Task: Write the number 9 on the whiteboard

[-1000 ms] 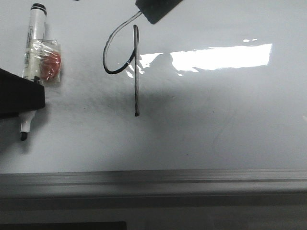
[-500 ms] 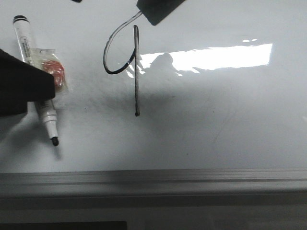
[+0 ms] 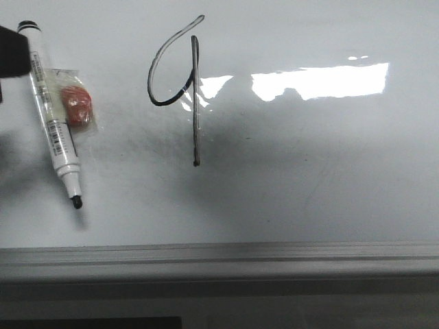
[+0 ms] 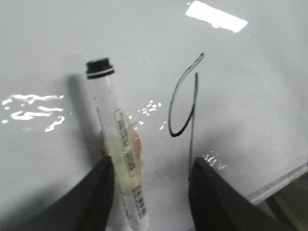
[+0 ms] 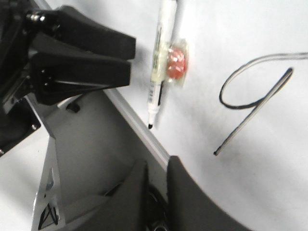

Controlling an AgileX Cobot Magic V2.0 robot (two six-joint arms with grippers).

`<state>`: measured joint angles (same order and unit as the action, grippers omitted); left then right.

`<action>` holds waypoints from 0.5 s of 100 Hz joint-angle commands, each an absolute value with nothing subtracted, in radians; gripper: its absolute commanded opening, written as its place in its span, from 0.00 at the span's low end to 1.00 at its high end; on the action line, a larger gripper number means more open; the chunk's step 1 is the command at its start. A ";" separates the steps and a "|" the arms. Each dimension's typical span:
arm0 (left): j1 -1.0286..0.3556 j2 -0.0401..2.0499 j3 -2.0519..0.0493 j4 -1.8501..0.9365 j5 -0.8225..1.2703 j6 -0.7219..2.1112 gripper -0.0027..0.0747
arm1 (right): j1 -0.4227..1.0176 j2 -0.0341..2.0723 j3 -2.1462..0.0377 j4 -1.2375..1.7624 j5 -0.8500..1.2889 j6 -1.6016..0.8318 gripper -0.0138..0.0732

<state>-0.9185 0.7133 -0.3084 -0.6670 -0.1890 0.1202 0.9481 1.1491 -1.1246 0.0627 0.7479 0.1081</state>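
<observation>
Black marker strokes form the number 9 (image 3: 185,82) in the upper middle of the front view: an open curved loop on the left, thin and pale at its top and darker where it swings back to meet a long straight stem that ends in a small dot lower down. It sits on the whiteboard (image 3: 315,178), a glossy white surface with faint grey smudging around the stem and a bright strip of glare to the right of the figure. To the right and below the digit the board lies bare as far as its grey metal frame edge (image 3: 219,257), which runs straight across the lower part of the frame.

At the left of the front view a white-barrelled marker (image 3: 51,116) lies flat and slanted, its black end up by the top edge and its uncapped dark tip pointing down toward the frame edge. A small clear wrapper with something red-orange inside (image 3: 75,106) lies just beside the barrel, touching it, well apart from the 9.

The left gripper (image 4: 151,185) shows in its wrist view as two dark, matte, rounded fingers (image 4: 98,192) spread wide, with the lower barrel between them but not pinched. In the right wrist view the right gripper (image 5: 154,185) has its two dark fingers (image 5: 185,192) drawn close together with only a narrow slit between, nothing in them, positioned off the board's near edge.
</observation>
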 commanded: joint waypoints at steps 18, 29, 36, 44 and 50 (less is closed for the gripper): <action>-0.917 0.513 -0.296 -0.510 -0.149 0.117 0.01 | 0.947 0.898 -0.914 -0.050 0.365 0.103 0.08; -0.917 0.429 -0.243 -0.505 -0.149 0.117 0.01 | 0.947 0.757 -0.726 -0.083 0.157 0.103 0.08; -0.917 0.378 -0.209 -0.475 -0.149 0.117 0.01 | 0.947 0.661 -0.604 -0.092 0.022 0.103 0.08; -0.917 0.326 -0.176 -0.451 -0.149 0.117 0.01 | 0.947 0.554 -0.474 -0.092 -0.106 0.103 0.08; -0.917 0.302 -0.155 -0.451 -0.149 0.117 0.01 | 0.947 0.494 -0.382 -0.094 -0.157 0.101 0.08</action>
<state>-0.9185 0.3262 -0.1503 -0.4675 -0.0885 0.1202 0.9481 0.5830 -0.4791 -0.0763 0.0380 0.1081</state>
